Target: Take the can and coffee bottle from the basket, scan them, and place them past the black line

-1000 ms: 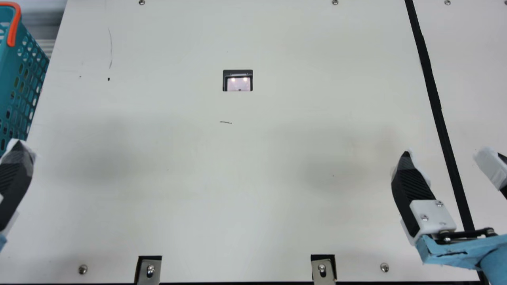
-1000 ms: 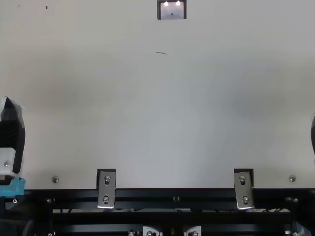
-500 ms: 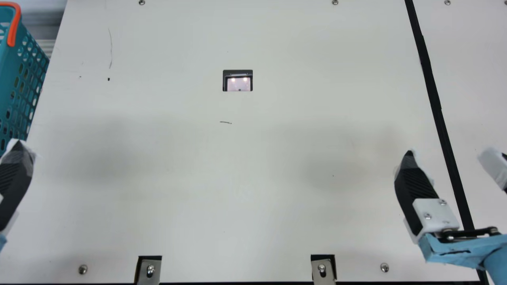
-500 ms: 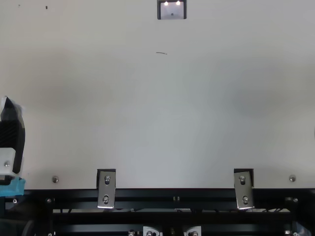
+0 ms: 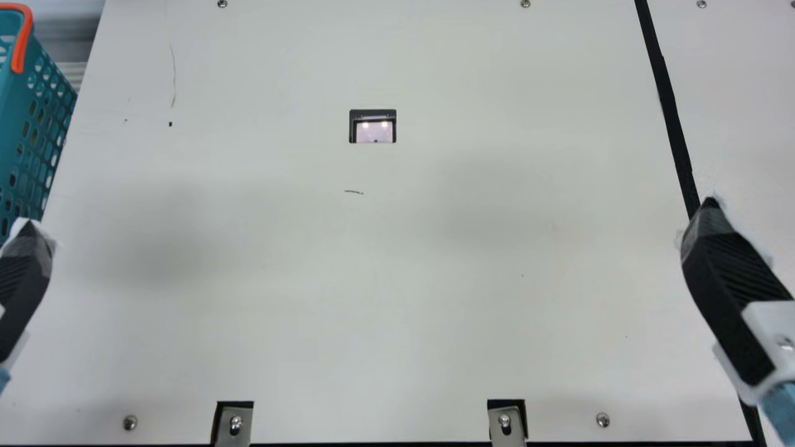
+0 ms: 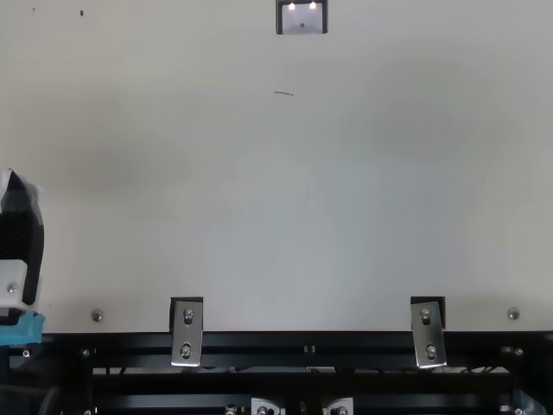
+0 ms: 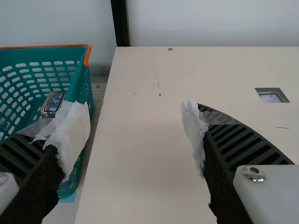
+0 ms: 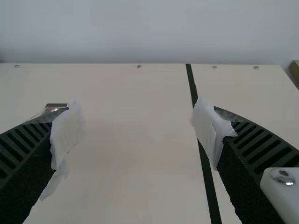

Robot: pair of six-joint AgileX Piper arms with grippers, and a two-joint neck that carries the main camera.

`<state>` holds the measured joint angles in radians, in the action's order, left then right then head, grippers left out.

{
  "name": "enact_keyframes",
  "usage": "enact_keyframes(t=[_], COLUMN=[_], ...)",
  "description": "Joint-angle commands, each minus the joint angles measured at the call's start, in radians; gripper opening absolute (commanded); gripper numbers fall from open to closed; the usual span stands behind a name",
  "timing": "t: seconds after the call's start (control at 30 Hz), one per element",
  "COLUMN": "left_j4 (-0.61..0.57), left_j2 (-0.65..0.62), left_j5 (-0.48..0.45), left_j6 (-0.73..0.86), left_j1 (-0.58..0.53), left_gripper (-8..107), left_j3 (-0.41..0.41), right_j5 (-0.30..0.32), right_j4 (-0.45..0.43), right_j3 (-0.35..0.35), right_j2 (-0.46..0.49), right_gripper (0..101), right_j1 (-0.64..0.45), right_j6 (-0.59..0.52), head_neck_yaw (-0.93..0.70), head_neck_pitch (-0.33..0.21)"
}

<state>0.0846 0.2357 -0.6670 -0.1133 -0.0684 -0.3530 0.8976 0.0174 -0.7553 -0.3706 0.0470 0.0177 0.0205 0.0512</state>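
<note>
At the left edge of the main view, one finger of my left gripper [image 5: 25,279] shows near the teal basket [image 5: 15,136]. The left wrist view has my left gripper [image 7: 133,126] open and holding nothing, with the basket [image 7: 83,86] beside it. Inside lies a dark blue can [image 7: 53,102] with a gold rim, partly hidden by a taped fingertip; I cannot make out the coffee bottle. My right gripper [image 5: 730,285] hangs over the black line [image 5: 667,99] at the main view's right. In the right wrist view, my right gripper [image 8: 138,128] is open and empty.
A scanner window [image 5: 373,127] is set in the table [image 5: 372,279] toward the back middle. Two metal brackets [image 5: 233,425] [image 5: 508,425] sit at the front edge. The basket's orange handle [image 5: 22,40] rises at its far corner.
My right gripper has shifted to the right and farther back, and looks larger in the main view; its second finger has left that view. The left arm and basket have stayed put.
</note>
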Motion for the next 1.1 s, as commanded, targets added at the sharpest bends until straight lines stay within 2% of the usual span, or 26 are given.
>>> enact_keyframes(t=[0.0,0.2,0.37,0.5,0.53,0.63,1.07], left_j4=[0.0,0.0,0.0,0.0,0.0,0.0,0.0], left_j2=[0.0,0.0,0.0,0.0,0.0,0.0,0.0], left_j5=[0.0,0.0,0.0,0.0,0.0,0.0,0.0], left_j6=[0.0,0.0,0.0,0.0,0.0,0.0,0.0], left_j1=[0.0,0.0,0.0,0.0,0.0,0.0,0.0], left_gripper=[90,90,90,90,90,90,90], left_j3=[0.0,0.0,0.0,0.0,0.0,0.0,0.0], right_j5=[0.096,0.214,0.273,0.282,0.281,0.284,0.285], right_j4=[0.021,0.102,0.175,0.229,0.205,0.233,0.232], right_j3=[-0.096,-0.192,-0.237,-0.24,-0.243,-0.242,-0.242], right_j2=[-0.009,-0.029,-0.037,-0.043,-0.04,-0.042,-0.042], right_gripper=[101,101,101,101,101,101,101], right_j1=[0.045,0.144,0.22,0.26,0.248,0.259,0.259], right_j6=[0.021,0.1,0.176,0.224,0.204,0.225,0.225], head_neck_yaw=[0.007,0.007,0.007,0.007,0.007,0.007,-0.001], head_neck_pitch=[-0.004,-0.004,-0.004,-0.004,-0.004,-0.004,0.001])
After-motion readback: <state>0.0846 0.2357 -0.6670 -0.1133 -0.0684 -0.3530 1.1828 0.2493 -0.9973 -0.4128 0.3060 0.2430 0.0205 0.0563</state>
